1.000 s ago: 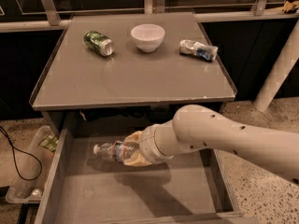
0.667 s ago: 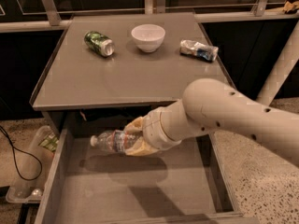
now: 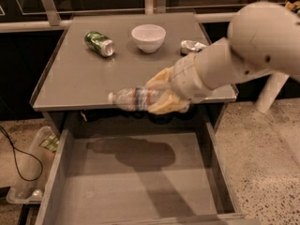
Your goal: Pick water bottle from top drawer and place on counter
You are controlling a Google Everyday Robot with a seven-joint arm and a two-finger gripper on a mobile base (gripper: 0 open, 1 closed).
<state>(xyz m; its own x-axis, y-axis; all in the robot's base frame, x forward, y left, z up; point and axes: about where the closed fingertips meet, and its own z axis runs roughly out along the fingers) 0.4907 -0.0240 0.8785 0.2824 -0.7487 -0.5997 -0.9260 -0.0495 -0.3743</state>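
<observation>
One water bottle (image 3: 131, 99) hangs sideways over the front edge of the counter (image 3: 70, 81). We see the gripper (image 3: 163, 97) clamped around its body. Below the counter's front, the top drawer (image 3: 140, 186) stands open. A green can (image 3: 99, 43) and a white bowl (image 3: 148, 36) sit at the counter's back.

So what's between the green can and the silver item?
A white bowl, camera view; the gripper holds the water bottle at the counter's front edge.
</observation>
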